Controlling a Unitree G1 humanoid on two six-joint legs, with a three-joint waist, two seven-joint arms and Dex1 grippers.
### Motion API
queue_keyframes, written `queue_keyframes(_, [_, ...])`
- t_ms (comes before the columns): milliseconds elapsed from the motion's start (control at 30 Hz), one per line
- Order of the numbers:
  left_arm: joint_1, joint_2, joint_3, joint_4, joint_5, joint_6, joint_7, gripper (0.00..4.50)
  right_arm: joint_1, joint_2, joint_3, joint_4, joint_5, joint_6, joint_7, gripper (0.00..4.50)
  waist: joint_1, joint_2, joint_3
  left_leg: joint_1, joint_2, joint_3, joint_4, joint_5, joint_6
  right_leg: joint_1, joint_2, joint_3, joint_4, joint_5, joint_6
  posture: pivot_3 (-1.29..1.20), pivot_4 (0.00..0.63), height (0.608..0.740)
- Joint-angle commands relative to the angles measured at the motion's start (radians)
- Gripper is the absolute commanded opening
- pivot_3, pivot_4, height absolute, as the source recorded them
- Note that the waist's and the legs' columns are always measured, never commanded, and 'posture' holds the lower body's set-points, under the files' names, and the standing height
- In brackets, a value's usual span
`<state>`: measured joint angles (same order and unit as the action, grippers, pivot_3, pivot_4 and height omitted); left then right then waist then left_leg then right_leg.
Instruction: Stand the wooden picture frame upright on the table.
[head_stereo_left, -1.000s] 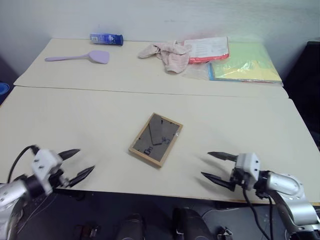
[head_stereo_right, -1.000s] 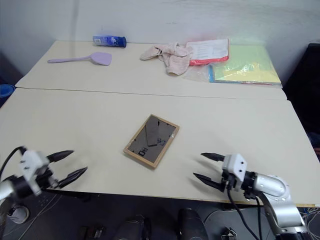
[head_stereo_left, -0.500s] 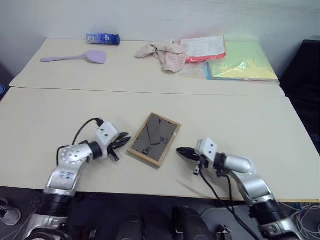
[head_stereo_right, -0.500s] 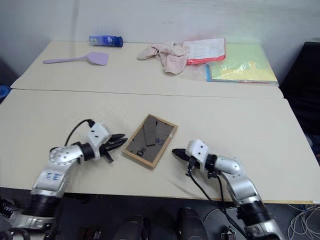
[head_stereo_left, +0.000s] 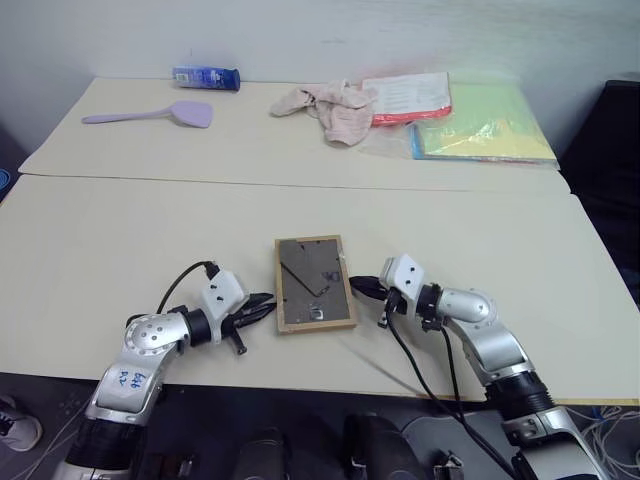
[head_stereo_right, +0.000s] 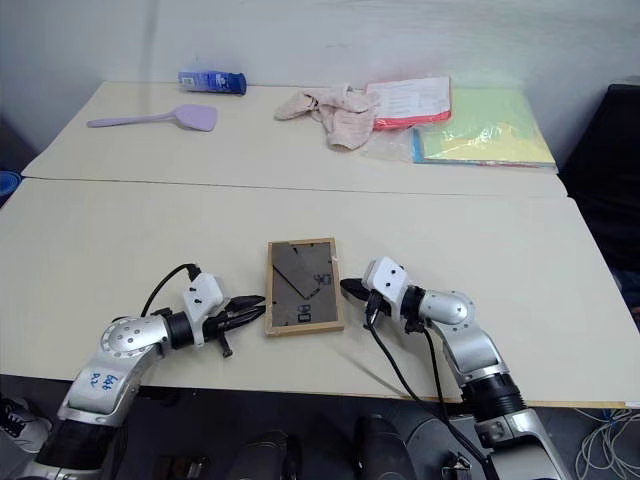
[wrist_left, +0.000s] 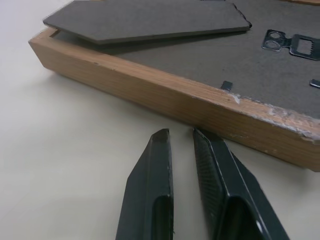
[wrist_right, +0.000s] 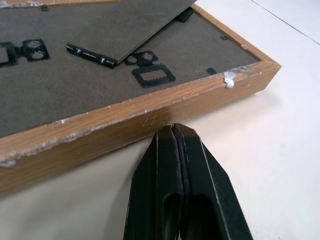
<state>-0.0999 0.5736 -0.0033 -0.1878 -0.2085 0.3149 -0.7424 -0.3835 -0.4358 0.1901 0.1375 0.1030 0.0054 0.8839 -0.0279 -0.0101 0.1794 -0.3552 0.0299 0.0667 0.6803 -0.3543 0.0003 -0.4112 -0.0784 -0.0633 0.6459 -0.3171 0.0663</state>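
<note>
Closed right and slightly open left jaws flank the wooden picture frame (head_stereo_left: 314, 282) — touching.

Lay flat, back up, the picture frame (head_stereo_left: 314, 283), hemmed on both long sides: slightly open left gripper (head_stereo_left: 266, 304) at one edge, closed right gripper (head_stereo_left: 359, 287) against the other. Open table (head_stereo_left: 120, 230) ahead of the frame and out to either side. Well apart at the far edge: spatula (head_stereo_left: 150, 115), bottle (head_stereo_left: 205, 76), cloth (head_stereo_left: 328, 107), folders (head_stereo_left: 470, 115).
</note>
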Motion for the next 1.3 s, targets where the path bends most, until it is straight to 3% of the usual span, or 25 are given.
queue_keyframes(33, [0.031,0.041,0.104,-0.081,-0.115,0.215,0.012,0.95,0.009,-0.051,-0.034,-0.090,0.025,0.035,0.023,0.00,-0.001,0.000,0.000,0.000,0.000,0.000,0.000,0.000,0.000,0.000,0.000,0.000,0.000,0.000,0.000,0.00,0.150,0.740])
queue_keyframes(167, [-0.012,0.103,0.225,-0.155,-0.466,0.839,-0.004,1.95,0.036,-0.119,-0.040,-0.188,0.046,0.111,0.057,0.00,0.000,0.000,0.000,0.000,0.000,-0.001,0.000,0.000,0.000,0.000,0.000,0.000,0.000,0.000,0.000,0.00,0.150,0.740])
queue_keyframes(233, [-0.088,0.091,0.274,-0.126,-0.528,1.086,0.049,2.53,0.049,-0.138,-0.026,-0.232,0.045,0.146,0.065,0.00,0.001,0.000,0.000,0.000,0.000,-0.002,0.000,0.000,0.000,0.001,0.000,0.000,0.000,0.000,0.000,0.00,0.150,0.740])
queue_keyframes(333, [-0.209,0.046,0.281,-0.036,-0.572,1.267,0.141,3.39,0.059,-0.133,-0.006,-0.273,0.038,0.184,0.060,0.00,0.002,0.000,0.000,0.000,-0.001,-0.002,0.000,0.000,0.000,0.002,0.000,0.000,0.000,0.000,0.000,0.00,0.150,0.740])
queue_keyframes(467, [-0.319,0.024,0.219,0.110,-0.723,1.299,0.277,4.49,0.063,-0.112,0.021,-0.301,0.026,0.214,0.044,0.00,0.011,0.000,-0.001,0.001,-0.002,-0.003,0.001,0.000,0.000,0.002,0.000,0.000,0.000,0.000,0.000,0.00,0.150,0.740])
queue_keyframes(700, [-0.417,0.013,0.065,0.234,-0.975,1.299,0.478,4.49,0.043,-0.087,0.051,-0.290,0.014,0.222,0.029,0.00,0.028,0.001,-0.001,0.001,-0.002,-0.003,0.001,0.000,0.000,0.003,0.000,0.000,0.000,0.000,0.000,0.00,0.150,0.740])
queue_keyframes(867, [-0.473,-0.056,0.097,0.345,-1.103,1.299,0.617,4.49,0.038,-0.085,0.053,-0.285,0.009,0.213,0.029,0.00,0.030,0.001,-0.002,0.001,-0.003,-0.004,0.003,0.000,0.000,0.003,-0.001,0.000,-0.001,0.000,0.000,0.00,0.150,0.740])
queue_keyframes(967, [-0.486,-0.081,0.127,0.387,-1.155,1.299,0.682,3.94,0.044,-0.092,0.048,-0.282,0.007,0.203,0.032,0.00,0.029,0.001,-0.002,0.001,-0.003,-0.004,0.003,0.000,0.000,0.003,-0.001,0.000,-0.001,0.000,0.001,0.00,0.150,0.740])
queue_keyframes(1167, [-0.459,-0.110,0.200,0.373,-1.201,1.299,0.749,2.08,0.055,-0.098,0.014,-0.281,0.053,0.209,0.054,0.00,0.024,0.000,-0.001,0.000,-0.003,-0.004,0.003,0.000,-0.001,0.003,0.001,0.000,-0.001,0.000,0.001,0.00,0.150,0.740])
queue_keyframes(1267, [-0.402,-0.123,0.267,0.269,-1.179,1.206,0.727,1.33,0.037,-0.077,-0.082,-0.292,0.194,0.280,0.076,0.56,0.021,0.000,-0.001,0.000,-0.002,-0.004,0.003,0.001,-0.002,0.002,0.001,0.000,-0.001,0.000,0.001,0.00,0.150,0.740])
queue_keyframes(1300, [-0.386,-0.119,0.278,0.238,-1.168,1.181,0.710,1.28,0.029,-0.075,-0.103,-0.290,0.221,0.279,0.085,0.90,0.019,0.000,-0.001,0.000,-0.002,-0.003,0.003,0.001,-0.002,0.002,0.001,0.000,-0.001,0.000,0.001,0.00,0.150,0.740])
